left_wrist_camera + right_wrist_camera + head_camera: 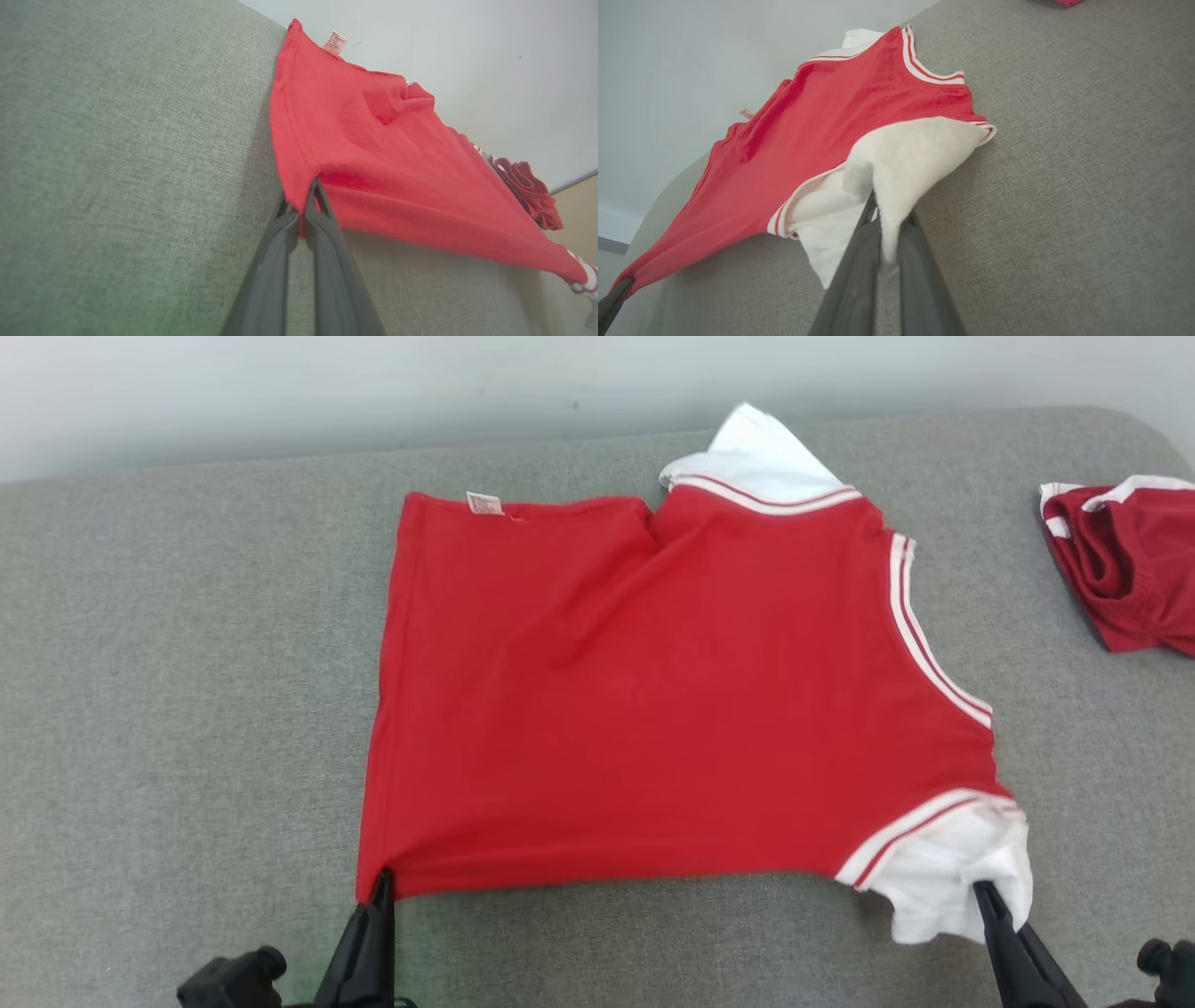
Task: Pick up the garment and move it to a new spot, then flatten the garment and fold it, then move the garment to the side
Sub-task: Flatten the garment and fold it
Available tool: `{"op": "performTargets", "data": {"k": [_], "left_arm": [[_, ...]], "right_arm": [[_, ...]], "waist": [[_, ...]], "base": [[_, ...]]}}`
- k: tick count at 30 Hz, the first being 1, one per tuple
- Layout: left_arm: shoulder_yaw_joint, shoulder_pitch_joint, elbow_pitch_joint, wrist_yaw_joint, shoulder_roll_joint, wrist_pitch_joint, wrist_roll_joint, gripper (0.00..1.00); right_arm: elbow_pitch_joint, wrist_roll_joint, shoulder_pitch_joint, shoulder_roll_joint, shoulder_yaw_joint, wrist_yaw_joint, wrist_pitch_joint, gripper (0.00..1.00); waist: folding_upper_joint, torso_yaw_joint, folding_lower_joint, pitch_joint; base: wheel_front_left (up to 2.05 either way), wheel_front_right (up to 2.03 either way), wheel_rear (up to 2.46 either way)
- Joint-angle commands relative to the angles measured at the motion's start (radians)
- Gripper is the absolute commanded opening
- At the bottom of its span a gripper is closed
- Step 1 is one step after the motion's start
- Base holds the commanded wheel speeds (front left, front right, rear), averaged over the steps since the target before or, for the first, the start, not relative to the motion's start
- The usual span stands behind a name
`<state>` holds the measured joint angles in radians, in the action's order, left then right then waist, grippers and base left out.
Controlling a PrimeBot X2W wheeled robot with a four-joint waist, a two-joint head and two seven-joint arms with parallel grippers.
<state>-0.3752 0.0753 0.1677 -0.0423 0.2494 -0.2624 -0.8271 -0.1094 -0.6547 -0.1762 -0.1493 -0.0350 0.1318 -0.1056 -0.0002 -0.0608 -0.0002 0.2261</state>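
Surface: grey woven fabric top (187,709), far corner rounded, pale wall (280,392) behind.
Count: two red garments, two grippers.
Garment (653,691): red, white sleeves (934,887), striped trim (small tag (484,503) at far hem); spread mid-surface, near edge raised.
Left gripper (382,885): clenched on near red hem corner.
Right gripper (983,894): clenched on near white sleeve.
Second garment (1130,569): crumpled, far right, well apart.

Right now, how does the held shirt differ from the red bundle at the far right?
The shirt lies spread nearly flat; the bundle is crumpled. The shirt is pinched along its near edge by the left tool and right tool; the bundle lies untouched. Both are red with white striped trim.
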Motion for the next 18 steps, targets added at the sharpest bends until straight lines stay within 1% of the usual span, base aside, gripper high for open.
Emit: {"op": "performTargets", "data": {"k": [1,6,9,14,18], "left_arm": [[0.005,-0.017,0.002,0.003,-0.002,-0.003,0.013,0.00],[0.000,-0.020,0.004,0.005,-0.015,-0.003,0.038,0.00],[-0.002,0.016,0.021,0.024,-0.005,-0.003,0.056,0.00],[-0.012,0.079,0.049,0.039,0.001,0.001,0.083,0.00],[-0.031,0.143,0.078,0.051,0.007,0.030,0.104,0.00]], "right_arm": [[-0.011,0.010,-0.016,0.008,-0.009,-0.003,-0.005,0.00],[-0.036,0.016,-0.011,0.038,-0.025,-0.003,-0.031,0.00],[-0.039,0.013,0.012,0.043,-0.035,-0.003,-0.045,0.00],[-0.014,0.003,0.084,0.019,-0.031,-0.003,-0.088,0.00],[0.027,-0.002,0.158,-0.008,-0.018,-0.003,-0.133,0.00]], "waist": [[0.0002,0.006,0.0002,-0.007],[0.0002,0.009,0.0002,-0.012],[0.0002,0.013,0.0002,-0.016],[0.0002,0.012,0.0002,-0.023],[0.0002,0.013,0.0002,-0.022]], "base": [[0.00,0.00,0.00],[0.00,0.00,0.00],[0.00,0.00,0.00],[0.00,0.00,0.00],[0.00,0.00,0.00]]}}
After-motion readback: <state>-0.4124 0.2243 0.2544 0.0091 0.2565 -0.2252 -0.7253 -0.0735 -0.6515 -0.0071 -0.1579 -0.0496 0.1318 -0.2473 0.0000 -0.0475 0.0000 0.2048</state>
